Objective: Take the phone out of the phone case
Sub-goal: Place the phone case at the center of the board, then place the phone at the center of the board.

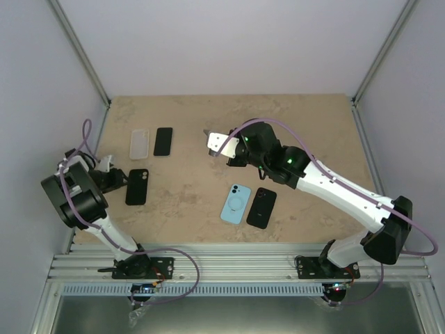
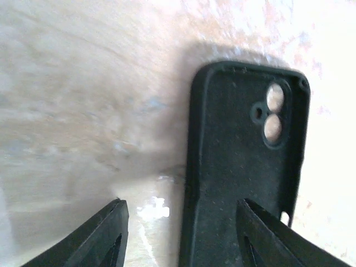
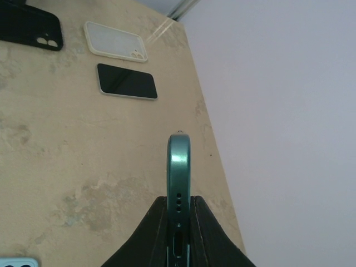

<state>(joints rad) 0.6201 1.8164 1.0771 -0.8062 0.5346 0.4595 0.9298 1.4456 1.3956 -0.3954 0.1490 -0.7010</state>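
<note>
- The right claw (image 3: 179, 199) is closed tight on the bottom end of a teal phone (image 3: 179, 161). One finger presses on each flat face, and the port end sits between them.
- In the right wrist view the teal phone stands on edge, lifted clear of the surface (image 3: 83, 167), with its far end pointing away from the claw.
- From above, the right claw (image 1: 213, 144) hangs over the middle of the surface towards the back. The phone it holds is too small there to make out.
- The left claw (image 2: 181, 203) is parted, its fingers (image 2: 105, 236) apart and gripping nothing.
- A black case (image 2: 239, 167) lies flat just ahead of the left claw, hollow side up. It is empty, and the surface shows through its camera holes.
- The near left rim of the black case falls between the two fingers, and the right finger overlaps its near end. I cannot tell whether that finger touches it.
- From above, the black case (image 1: 137, 186) lies just to the right of the left claw (image 1: 106, 165), at the left side of the surface.
- A clear case (image 1: 140, 144) and a dark phone (image 1: 163, 141) lie side by side further back, apart from both claws.
- A light blue case (image 1: 236, 203) and a black slab (image 1: 262, 207) beside it lie under the right arm. I cannot tell whether the slab is a phone or a case.
</note>
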